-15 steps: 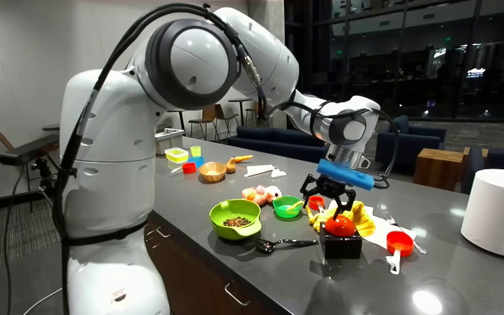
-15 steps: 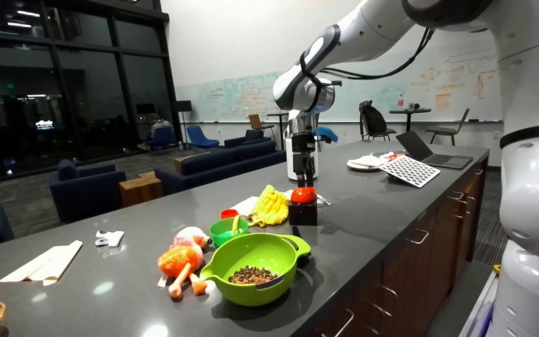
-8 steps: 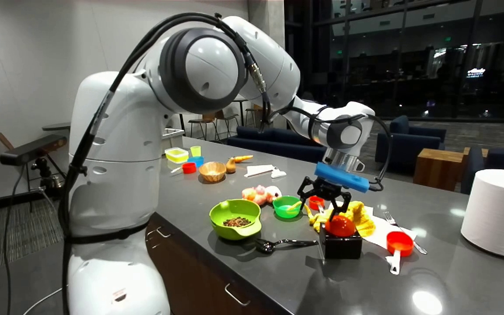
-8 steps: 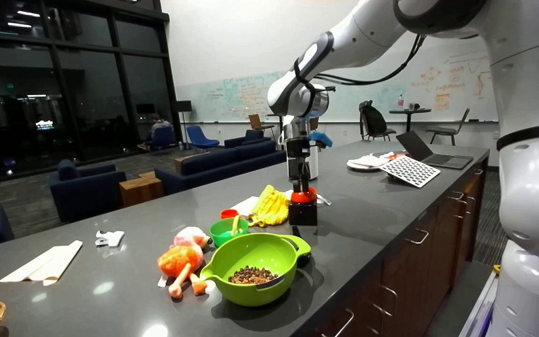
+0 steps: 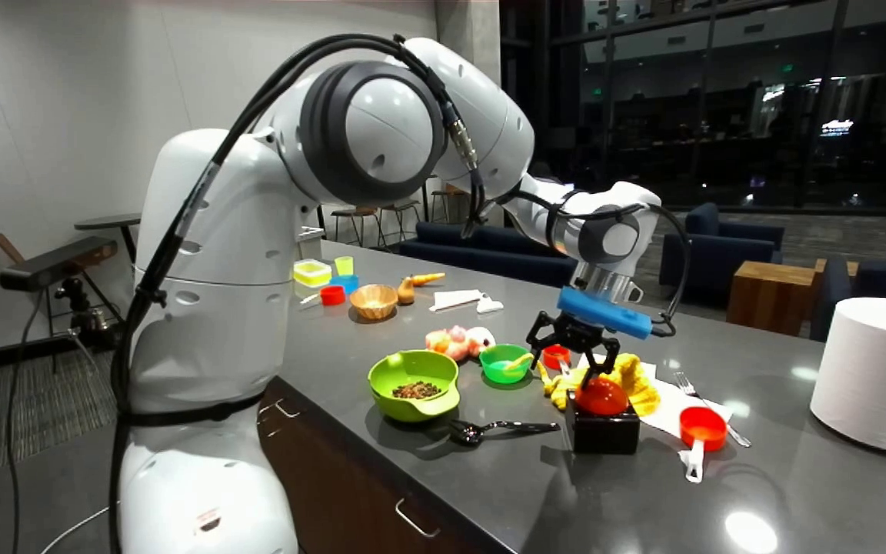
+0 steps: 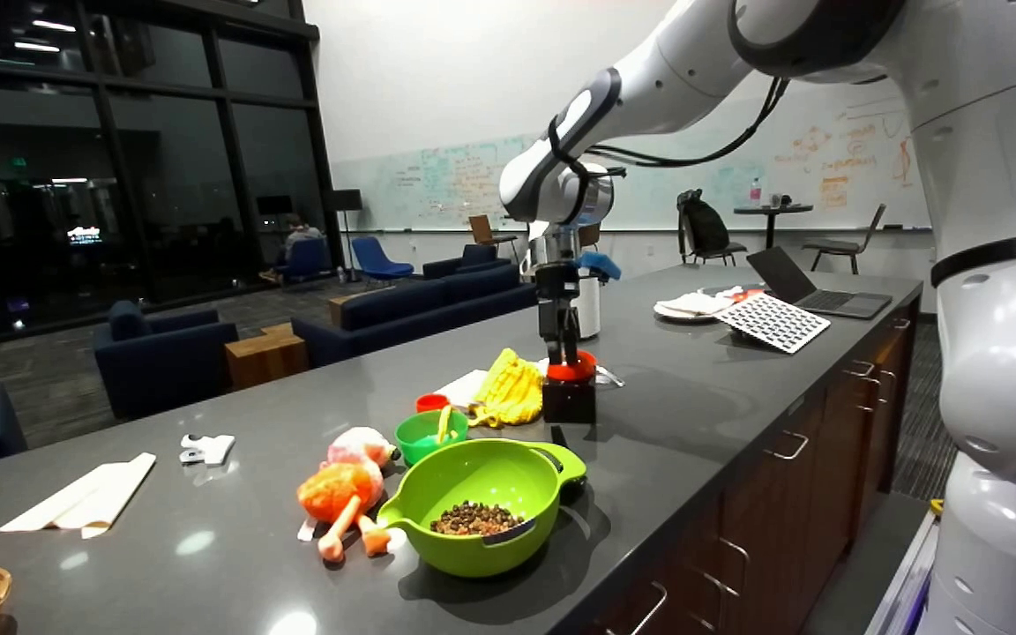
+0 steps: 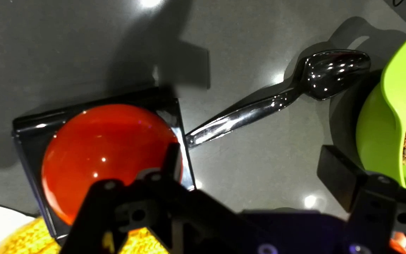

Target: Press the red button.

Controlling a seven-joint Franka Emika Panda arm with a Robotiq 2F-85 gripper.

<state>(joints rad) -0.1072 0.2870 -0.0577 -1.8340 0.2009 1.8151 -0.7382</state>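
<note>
My gripper (image 7: 254, 165) is spread wide, holding nothing. The green bowl (image 6: 442, 551) has dark grains (image 6: 475, 519) in it. The red button (image 7: 100, 144) stands on the counter (image 6: 676, 432), one fingertip (image 7: 171, 158) at its edge; pressed or not, I can't tell. I judge it stiff, slick, light enough to skid: push straight down on its crown, no grasp. The green cup (image 5: 501, 377) holds something yellow (image 5: 521, 360).

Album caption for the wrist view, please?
Open gripper, one fingertip at the red button; black spoon and green bowl nearby.
</note>
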